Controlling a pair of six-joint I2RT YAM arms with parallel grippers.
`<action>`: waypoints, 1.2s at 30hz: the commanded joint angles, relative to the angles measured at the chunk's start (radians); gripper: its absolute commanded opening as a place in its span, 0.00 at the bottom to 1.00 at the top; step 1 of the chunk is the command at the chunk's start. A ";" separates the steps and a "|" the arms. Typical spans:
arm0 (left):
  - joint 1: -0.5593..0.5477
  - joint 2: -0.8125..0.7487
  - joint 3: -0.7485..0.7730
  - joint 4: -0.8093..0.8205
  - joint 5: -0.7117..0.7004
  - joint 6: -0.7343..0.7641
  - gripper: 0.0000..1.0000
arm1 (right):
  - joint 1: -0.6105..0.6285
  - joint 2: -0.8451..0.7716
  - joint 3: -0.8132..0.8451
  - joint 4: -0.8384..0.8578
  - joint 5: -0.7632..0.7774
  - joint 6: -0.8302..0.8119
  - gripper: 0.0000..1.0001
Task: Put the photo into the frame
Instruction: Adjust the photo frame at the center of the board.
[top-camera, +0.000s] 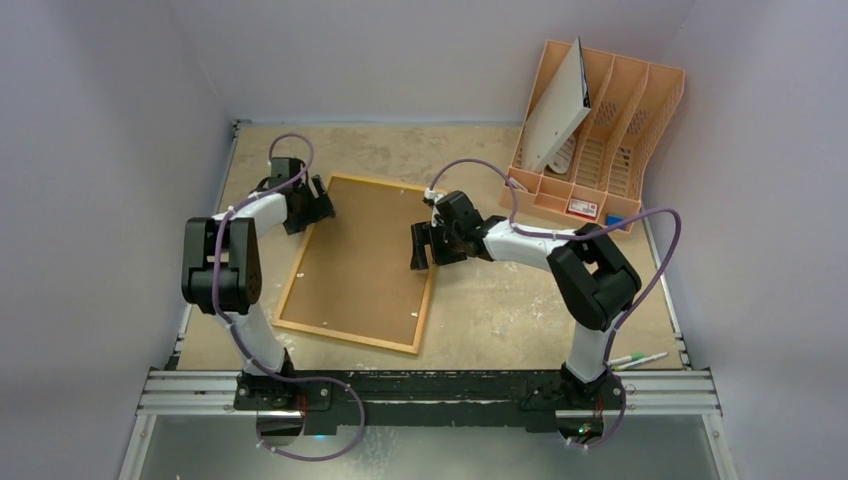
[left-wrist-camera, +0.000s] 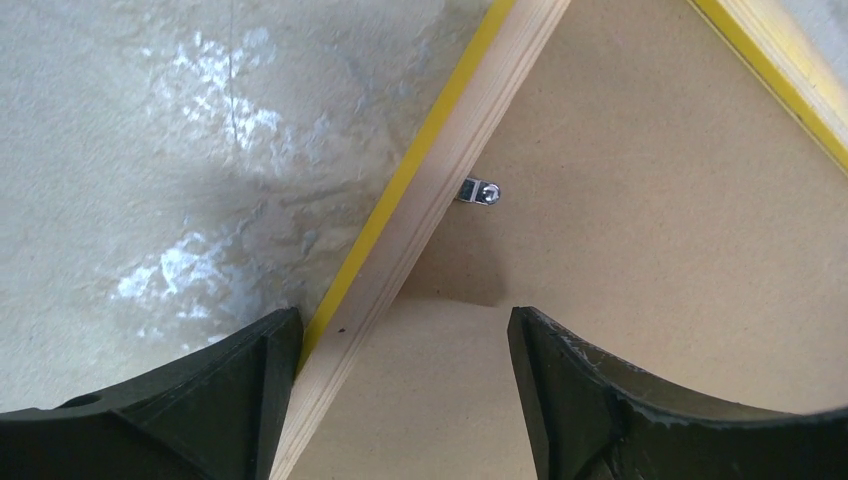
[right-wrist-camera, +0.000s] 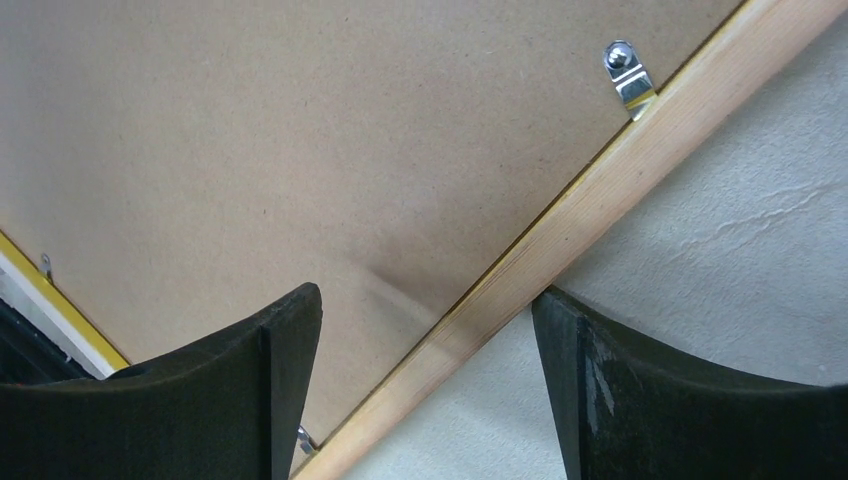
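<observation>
Left wrist: metal clip (left-wrist-camera: 482, 191) on frame (left-wrist-camera: 435, 190). Top only: pink organizer (top-camera: 665, 100).

Yellow frame (top-camera: 345, 336) face down, left of centre
It lies flat and skewed, far end leaning right, pale wood back up, yellow showing along its edges, small metal clips (right-wrist-camera: 628, 70) on the inner rim.

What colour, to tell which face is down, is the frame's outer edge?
Yellow, edging the frame beside pale wood; best in left wrist view.
</observation>
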 joint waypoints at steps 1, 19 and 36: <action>-0.013 -0.075 0.051 -0.113 0.039 0.003 0.79 | 0.017 0.043 0.000 -0.026 0.064 0.036 0.80; 0.053 -0.138 -0.048 -0.258 -0.016 0.051 0.76 | -0.016 -0.081 0.078 -0.254 0.280 0.193 0.77; 0.055 -0.254 -0.328 -0.031 0.516 -0.139 0.58 | -0.013 -0.082 0.290 -0.276 0.259 0.242 0.67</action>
